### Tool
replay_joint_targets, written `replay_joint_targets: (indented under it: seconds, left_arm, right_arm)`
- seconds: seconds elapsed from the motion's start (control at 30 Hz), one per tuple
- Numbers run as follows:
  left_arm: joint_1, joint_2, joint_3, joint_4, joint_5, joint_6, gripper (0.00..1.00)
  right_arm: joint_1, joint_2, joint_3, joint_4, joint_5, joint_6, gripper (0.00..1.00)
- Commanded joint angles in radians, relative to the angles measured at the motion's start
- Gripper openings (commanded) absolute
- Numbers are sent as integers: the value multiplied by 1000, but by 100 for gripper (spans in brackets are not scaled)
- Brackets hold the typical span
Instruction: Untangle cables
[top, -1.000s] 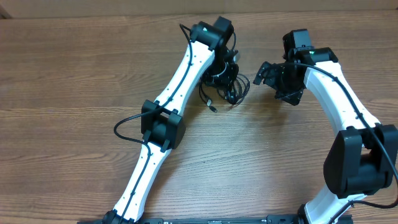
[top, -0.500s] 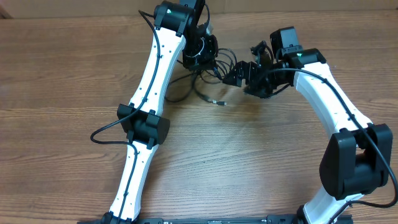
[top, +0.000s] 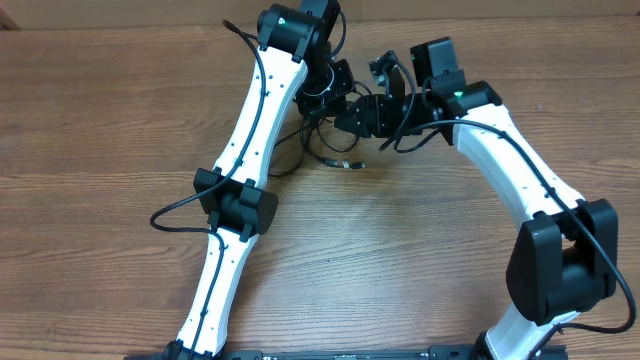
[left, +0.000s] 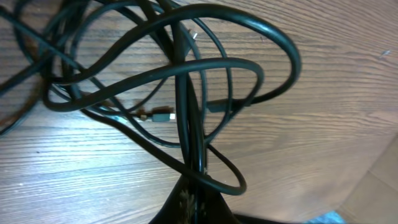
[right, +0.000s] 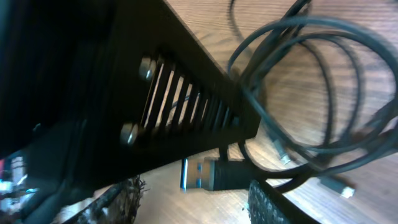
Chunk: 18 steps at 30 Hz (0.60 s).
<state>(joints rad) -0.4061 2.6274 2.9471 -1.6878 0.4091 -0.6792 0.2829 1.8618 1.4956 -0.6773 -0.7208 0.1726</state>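
Left wrist view: my left claw (left: 193, 190) is clamped tight on a few strands of the cables (left: 186, 112). They fan out from it into a knot of loops above the table (left: 323, 124). My right claw (right: 196, 199) sits half-wide astride a USB plug (right: 208, 175); can't tell if it bites. My read on the step: left anchors, right picks one end free. Next: pinch that plug square, then draw it away from the knot slowly, watching for loops cinching.
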Motion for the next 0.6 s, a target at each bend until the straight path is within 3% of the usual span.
replay_joint_targets:
  seconds: [0.0,0.3,0.33,0.43,0.57]
  left_arm:
    - [6,-23,12,-2,117,-33,4]
    - [43,-23,12,-2,184,-34,4]
    - [43,-23,12,-2,184,-32,4]
    - [43,-23,12,-2,184,-32,4]
    - [43,-23,12,-2,188,-31,4]
  right_arm:
    - [20,2,-1,48,147,-25,50]
    - [20,2,-1,80,327,-34,42]
    - [20,2,-1,90,327,-44,34]
    - [20,2,-1,106,327,-43,26]
    - [20,2,-2,105,328,-43,4]
